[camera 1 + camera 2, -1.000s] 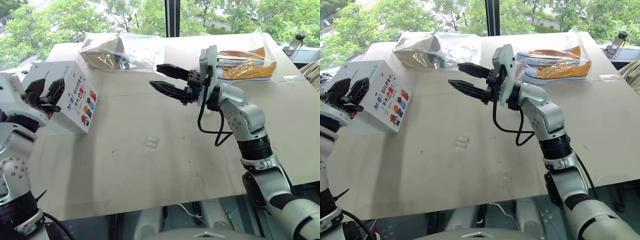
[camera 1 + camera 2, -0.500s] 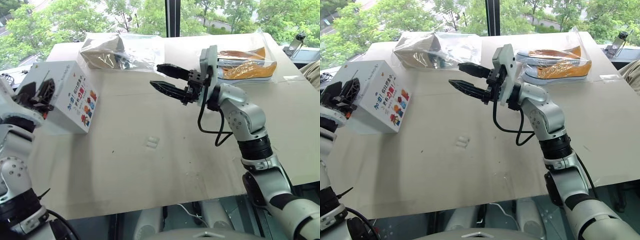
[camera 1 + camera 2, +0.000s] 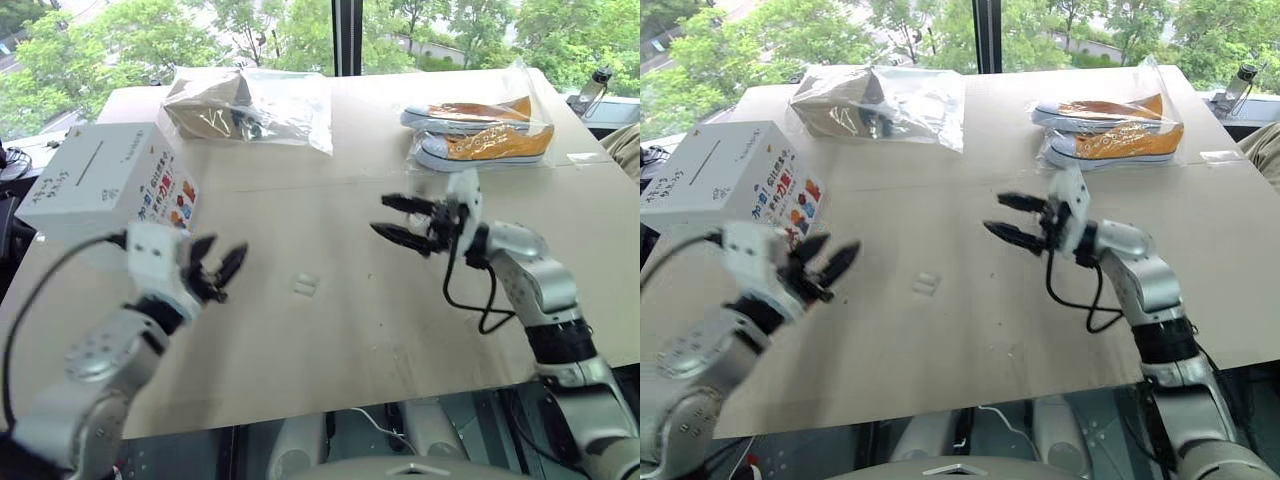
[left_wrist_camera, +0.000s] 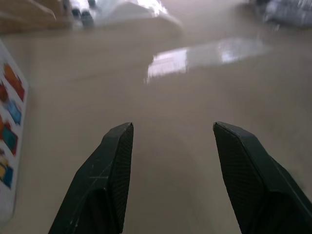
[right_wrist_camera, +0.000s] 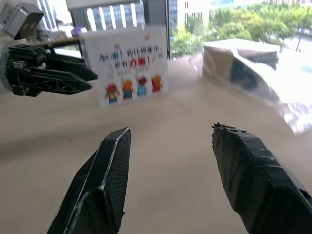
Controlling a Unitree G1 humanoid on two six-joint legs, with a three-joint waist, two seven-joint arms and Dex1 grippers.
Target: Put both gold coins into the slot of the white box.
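The white cardboard box [image 3: 92, 188] with cartoon figures on one side stood at the left edge of the pale worktop [image 3: 350, 345]. Its thin dark slot [image 3: 85, 157] lay in the top face, uncovered. Near the middle of the worktop lay two tiny pale pieces [image 3: 305, 285] touching each other. Whether they were the gold coins could not be made out.

The left pincer [image 3: 218, 268] hung low over the worktop between the box and those pieces, its black fingers spread and holding nothing. The right pincer [image 3: 381, 216] pointed towards the box from the other side of the pieces, equally spread and empty.

The coins would likely be light, stiff and slick, and lying flat they would offer little to pinch. Taking one by opposite points of its rim, fingertips close to the surface, seemed the safest hold, and each would be better lifted singly. A coin would then have to go edge-on and in line with the slot.

A clear plastic bag with brown contents [image 3: 245, 102] sat at the far edge towards the left corner, and orange-yellow sneakers in a clear wrapper [image 3: 480, 132] near the far right corner. Both were well apart from the pieces, and nothing stood between the pieces and the box.
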